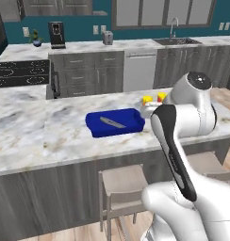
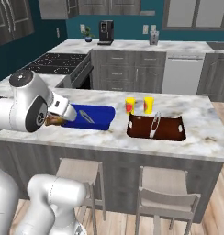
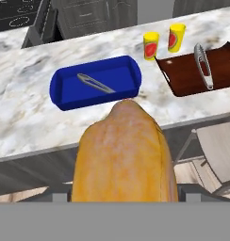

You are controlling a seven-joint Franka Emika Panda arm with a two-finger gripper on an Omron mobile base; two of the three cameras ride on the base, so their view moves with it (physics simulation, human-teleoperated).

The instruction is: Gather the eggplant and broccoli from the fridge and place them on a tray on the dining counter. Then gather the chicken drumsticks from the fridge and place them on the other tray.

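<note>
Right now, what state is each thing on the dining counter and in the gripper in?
Chicken drumstick: held in gripper, off the counter.
Gripper: closed on the drumstick.
Blue tray: on counter, holds tongs only.
Brown tray: on counter, holds tongs only.
Two yellow cups: upright beside brown tray.

Marble-look dining counter, polished, white with grey veining. Blue tray of smooth, glossy plastic, holding matt grey metal tongs. Brown tray smooth and faintly shiny, with brighter metal tongs. Chicken drumstick golden, mottled, slightly rough-skinned. Two glossy yellow cups. Pale matt wooden stools.
</note>
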